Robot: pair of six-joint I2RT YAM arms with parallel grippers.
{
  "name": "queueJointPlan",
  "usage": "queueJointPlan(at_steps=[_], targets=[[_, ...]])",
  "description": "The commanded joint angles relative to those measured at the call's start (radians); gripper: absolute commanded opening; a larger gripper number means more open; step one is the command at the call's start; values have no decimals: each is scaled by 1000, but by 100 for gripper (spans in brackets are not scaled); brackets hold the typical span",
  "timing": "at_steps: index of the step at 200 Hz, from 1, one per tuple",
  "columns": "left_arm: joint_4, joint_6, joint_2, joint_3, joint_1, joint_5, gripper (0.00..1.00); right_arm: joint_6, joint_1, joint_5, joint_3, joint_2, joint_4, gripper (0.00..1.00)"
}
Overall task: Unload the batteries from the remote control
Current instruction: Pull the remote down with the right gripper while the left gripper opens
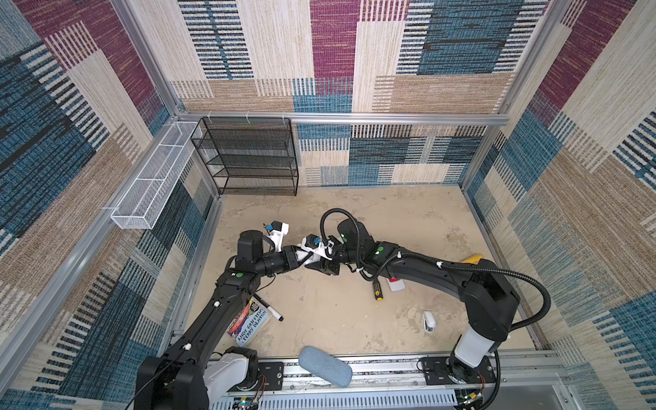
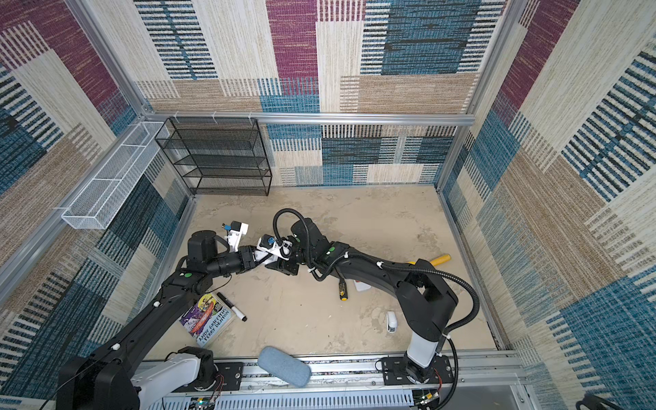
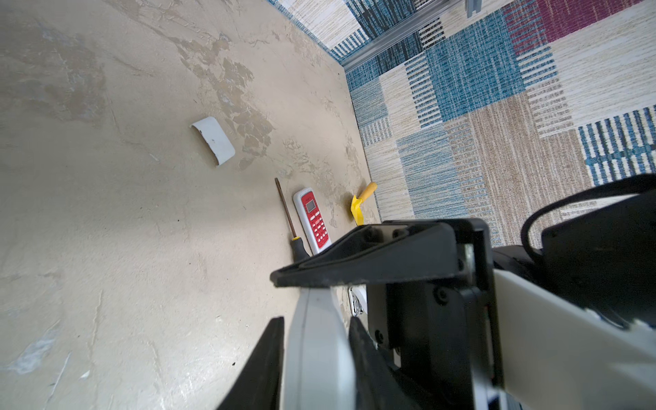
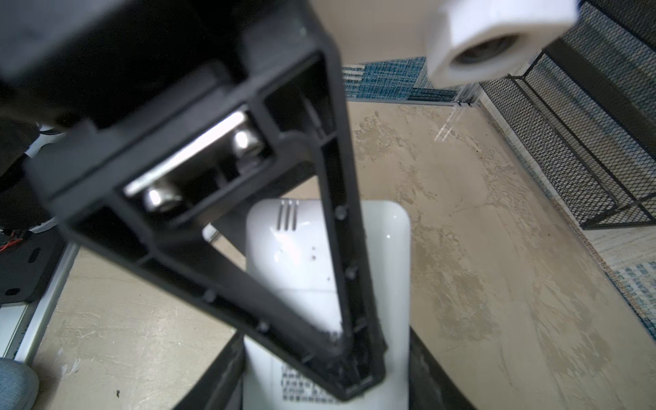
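My two grippers meet over the middle of the table, both on a white remote control (image 4: 383,248). My left gripper (image 3: 316,321) is opening around the remote control (image 3: 316,358) across its thin body, one finger on each side. My right gripper (image 4: 326,337) is shut across its width, near the printed label on its back. One left finger (image 4: 340,248) lies over that back. In both top views the left gripper (image 1: 301,259) and right gripper (image 1: 319,266) are tip to tip. No batteries show in any view.
A red-and-white remote (image 3: 316,220) lies beside a screwdriver (image 1: 377,289) under the right arm. Nearby are a curved white cover (image 3: 213,140) and a yellow tool (image 3: 362,202). A book (image 1: 248,321), marker (image 1: 268,307) and blue-grey pouch (image 1: 324,365) lie near the front. A black mesh rack (image 1: 248,156) stands at the back left.
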Motion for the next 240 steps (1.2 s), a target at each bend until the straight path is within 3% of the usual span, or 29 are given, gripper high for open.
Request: queueJointPlan(at_steps=[1,18,48,81,143,240], targets=[[7,8,5,7,-1,4,39,6,2,5,-6,0,23,43],[4,8,8,9,-1,5,48,10,1,13,-14,2,31,42],[-37,25,4,11,1,-12,78,8,-1,38,-30,16,33,40],[-212,80,-33,30,5,-163,100,33,-18,45,-45,36,33,40],[-539,104,-83,95,25,-537,100,30,-34,110,-61,129,-41,40],[-501,101,-175,71,27,-548,97,27,-34,148,-9,283,-171,41]])
